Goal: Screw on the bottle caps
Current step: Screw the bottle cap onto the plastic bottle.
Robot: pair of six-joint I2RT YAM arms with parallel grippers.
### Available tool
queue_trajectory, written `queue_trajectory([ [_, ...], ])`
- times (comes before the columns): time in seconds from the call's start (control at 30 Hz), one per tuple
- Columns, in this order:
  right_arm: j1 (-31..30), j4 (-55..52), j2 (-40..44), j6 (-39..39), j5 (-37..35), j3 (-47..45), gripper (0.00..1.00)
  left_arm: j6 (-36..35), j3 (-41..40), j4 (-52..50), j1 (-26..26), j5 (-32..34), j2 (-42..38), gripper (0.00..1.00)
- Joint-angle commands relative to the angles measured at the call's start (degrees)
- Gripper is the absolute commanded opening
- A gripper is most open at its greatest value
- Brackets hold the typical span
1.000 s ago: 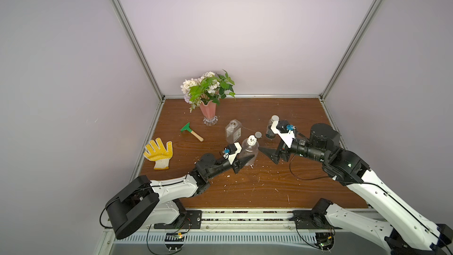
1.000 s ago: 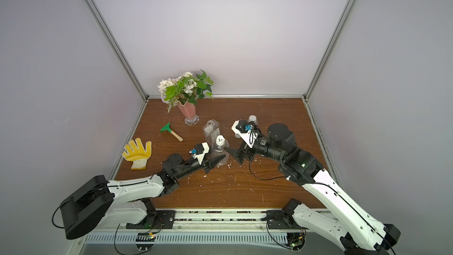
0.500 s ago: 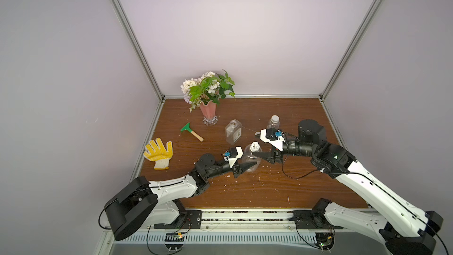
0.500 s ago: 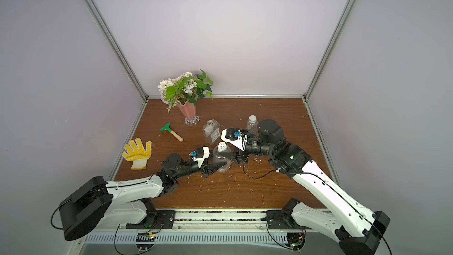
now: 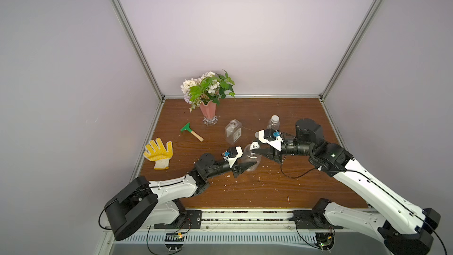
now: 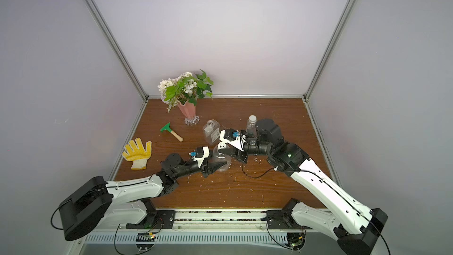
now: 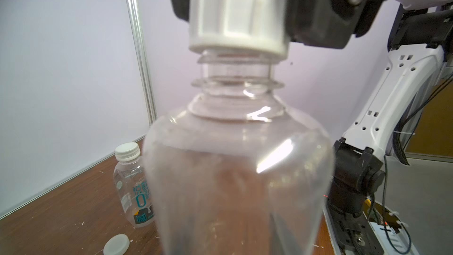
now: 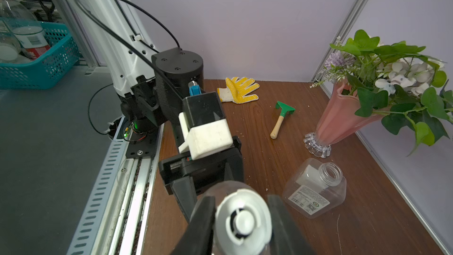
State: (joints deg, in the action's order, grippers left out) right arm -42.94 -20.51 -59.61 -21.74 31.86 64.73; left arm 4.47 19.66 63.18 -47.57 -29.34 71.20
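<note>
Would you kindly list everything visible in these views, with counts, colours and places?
rounded bottle: one, clear, table centre
nozzle cap: one, white, on rounded bottle's neck
square bottle: one, clear, white label, uncapped, behind rounded bottle
slim bottle: one, clear, white-capped, rear right
loose cap: one, white, near slim bottle
vase: one, pink, flowers, rear left
hand tool: one, green, wooden handle, left of square bottle
glove: one, yellow, left edge
basket: one, teal, off the table
table: one, brown wood
left gripper: one, black, shut on rounded bottle
right gripper: one, black, shut on nozzle cap
</note>
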Motion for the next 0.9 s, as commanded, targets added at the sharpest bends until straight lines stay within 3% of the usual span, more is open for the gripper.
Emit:
queue_trajectory([
  [0.0, 0.27, -1.32, -0.51, -0.64, 0.8, 3.34, 0.3, -0.1, 1.87, 1.79, 0.41, -0.81, 0.36, 0.42],
  [0.17, 0.26, -5.71, -2.42, -0.24, -0.74, 5.46, 0.23, -0.68, 1.87, 1.34, 0.46, -0.55, 0.74, 0.42],
  [0.57, 0.28, -8.39, -5.34, 2.22, -3.7, 7.0, 0.2, -1.22, 1.98, 1.36, 0.43, 0.38, 0.89, 0.42],
  [0.77, 0.27, -3.65, -6.1, 11.41, -8.78, 4.09, 0.19, -1.44, 2.63, 1.35, 0.42, 6.01, -0.02, 0.42],
  [0.87, 0.2, -2.08, -6.9, 17.54, -14.7, 2.98, 0.17, -1.67, 2.98, 1.38, 0.43, 11.13, -0.4, 0.41],
])
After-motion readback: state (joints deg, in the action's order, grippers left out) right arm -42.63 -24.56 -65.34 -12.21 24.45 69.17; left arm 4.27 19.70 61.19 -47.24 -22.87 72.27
